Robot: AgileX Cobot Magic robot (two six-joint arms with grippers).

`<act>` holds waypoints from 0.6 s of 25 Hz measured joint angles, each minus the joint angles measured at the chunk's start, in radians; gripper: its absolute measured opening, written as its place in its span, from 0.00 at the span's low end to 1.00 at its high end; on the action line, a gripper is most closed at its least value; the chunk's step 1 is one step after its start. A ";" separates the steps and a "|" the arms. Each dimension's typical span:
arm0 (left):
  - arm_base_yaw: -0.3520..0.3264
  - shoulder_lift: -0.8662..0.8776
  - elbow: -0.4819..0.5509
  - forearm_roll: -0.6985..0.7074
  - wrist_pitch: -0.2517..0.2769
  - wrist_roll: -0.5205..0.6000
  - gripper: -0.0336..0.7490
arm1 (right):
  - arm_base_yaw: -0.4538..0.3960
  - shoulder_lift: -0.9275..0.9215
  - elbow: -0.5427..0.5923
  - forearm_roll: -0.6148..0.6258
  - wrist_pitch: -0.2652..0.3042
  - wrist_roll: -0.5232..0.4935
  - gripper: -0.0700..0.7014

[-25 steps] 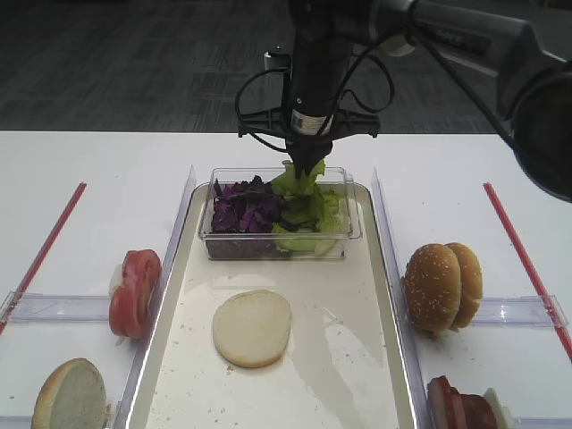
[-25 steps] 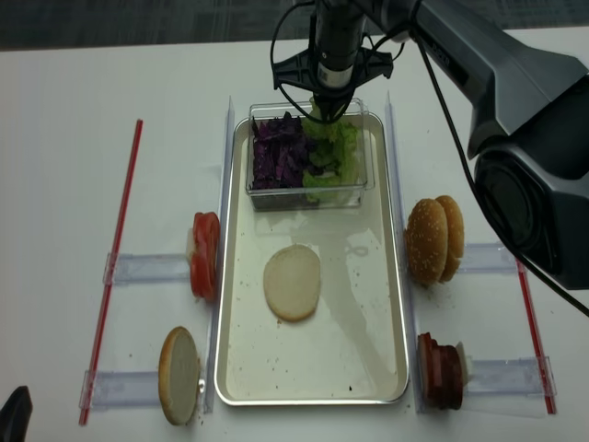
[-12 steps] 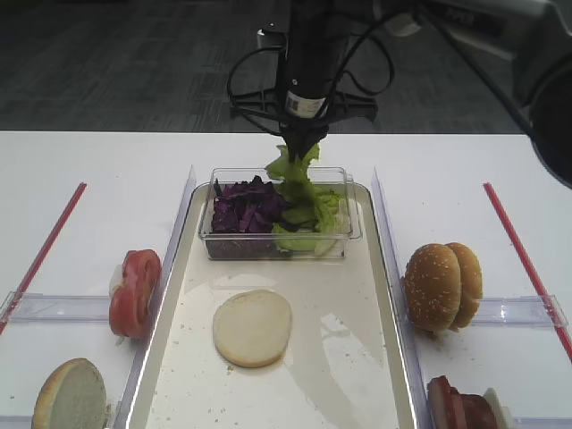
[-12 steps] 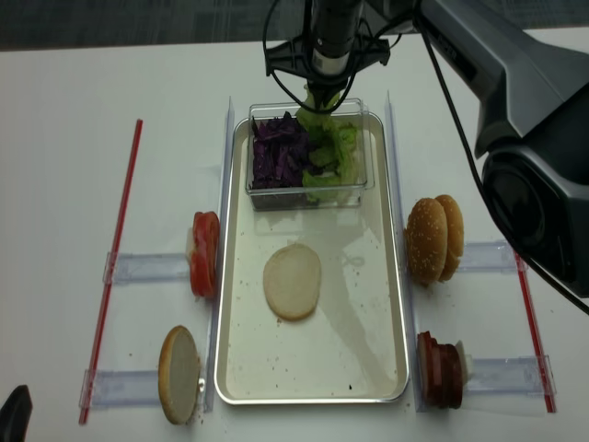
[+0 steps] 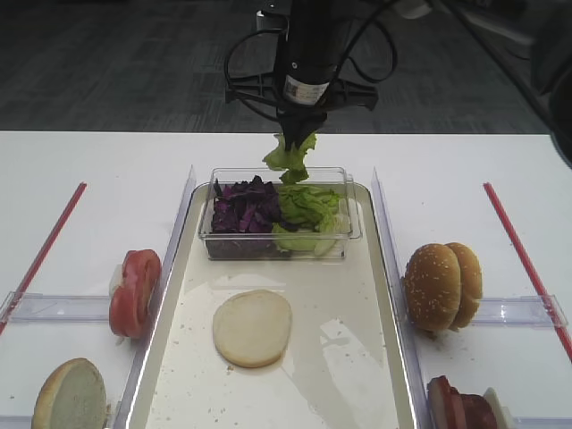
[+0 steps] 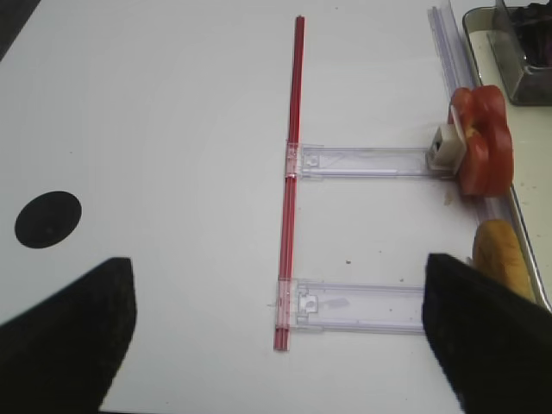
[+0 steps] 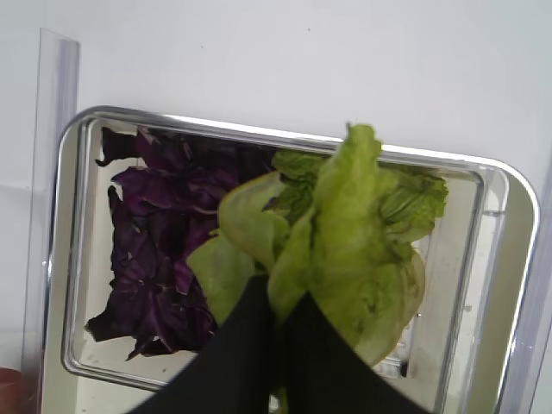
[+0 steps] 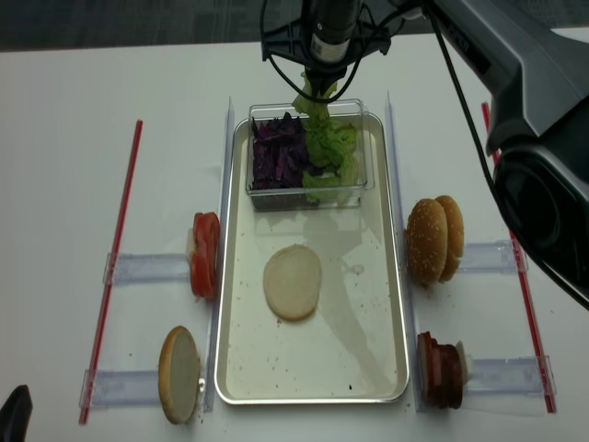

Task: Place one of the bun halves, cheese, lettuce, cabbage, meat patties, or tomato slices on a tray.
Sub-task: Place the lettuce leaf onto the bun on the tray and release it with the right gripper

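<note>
Far left: red strip [image 5: 49,239] on the white table [image 5: 116,170], not involved. Left gripper [image 6: 276,328] shows in its own wrist view as two dark fingers well apart with nothing between them, parked over bare table.

Left of the tray: tomato slices [image 5: 134,291] on edge, and a bun half [image 5: 70,394] near the front-left corner, pale cut face showing. Untouched.

Middle: tray [image 5: 391,295] runs near to far. One pale bun half [image 5: 252,327] lies flat on its floor, cut face up. At the far end sits a clear tub [image 5: 279,243] holding purple cabbage [image 5: 244,207] on the left and more green leaf on the right.

Right gripper [image 5: 295,136] hangs above the tub's far edge, fingers pinched tight on a lettuce [image 5: 290,154] leaf. The leaf dangles clear of the tub contents, ruffles hanging down. Wrist view shows the leaf filling the centre, tub straight below.

Step in hand looks like carrying the leaf to the tray. To do it well: stay high enough that the hanging edge clears the tub's near wall, come toward the near side, centre over the flat bun half, lower until the leaf touches, then release. A thin floppy leaf may cling to a finger, so release low.

Right: seeded bun halves [image 5: 442,286] standing on edge, meat patties [image 5: 460,407] at front right, partly cut off.
</note>
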 joint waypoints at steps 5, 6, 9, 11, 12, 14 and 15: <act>0.000 0.000 0.000 0.000 0.000 0.000 0.83 | 0.001 0.000 0.000 0.020 0.000 0.000 0.16; 0.000 0.000 0.000 0.000 0.000 0.000 0.83 | 0.005 -0.002 0.000 0.020 0.000 0.000 0.16; 0.000 0.000 0.000 0.000 0.000 0.000 0.83 | 0.016 -0.002 0.000 0.013 0.000 0.006 0.16; 0.000 0.000 0.000 0.000 0.000 0.000 0.83 | 0.030 -0.002 0.000 0.011 0.000 0.009 0.16; 0.000 0.000 0.000 0.000 0.000 0.000 0.83 | 0.032 -0.002 0.000 0.009 0.000 0.009 0.16; 0.000 0.000 0.000 0.000 0.000 0.000 0.83 | 0.042 -0.002 0.000 0.009 0.000 0.010 0.16; 0.000 0.000 0.000 0.000 0.000 0.000 0.83 | 0.047 -0.002 0.000 0.009 0.000 0.010 0.16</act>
